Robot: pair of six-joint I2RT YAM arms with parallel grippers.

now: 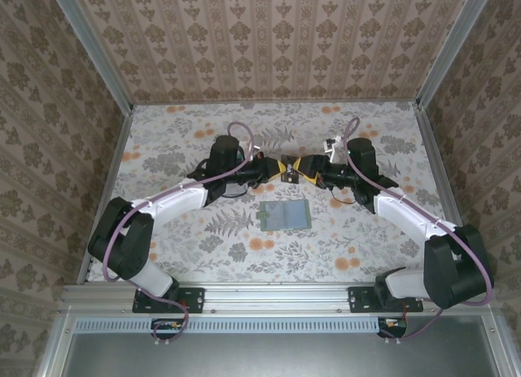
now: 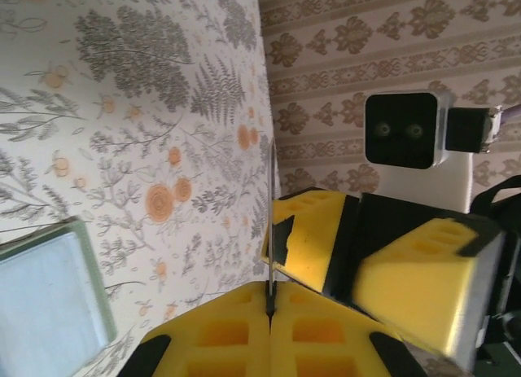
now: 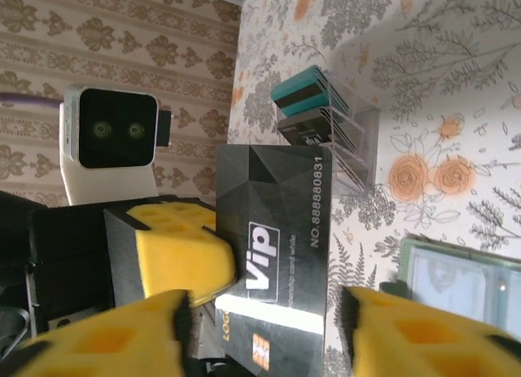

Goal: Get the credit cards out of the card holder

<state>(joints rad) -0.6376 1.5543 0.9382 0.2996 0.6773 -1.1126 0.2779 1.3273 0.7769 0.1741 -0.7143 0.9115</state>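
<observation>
Left gripper [image 2: 269, 302] is pressed tight on the black glossy plastic Vip card [image 3: 281, 222], held clear of the floral table [image 1: 187, 141]. Right gripper [image 3: 264, 312] stands spread either side of it, no grip. Looks like a handover. Beneath, the flat grey-green card holder [image 1: 285, 215] lies open. Next, I'd judge: right backs away, left carries the card to the teal-and-grey card stack [image 3: 313, 116] in its clear rack [image 3: 358, 149].

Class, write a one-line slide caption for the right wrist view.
Left gripper pinches a black VIP card inside the open right gripper; card holder lies on the table beyond.
</observation>
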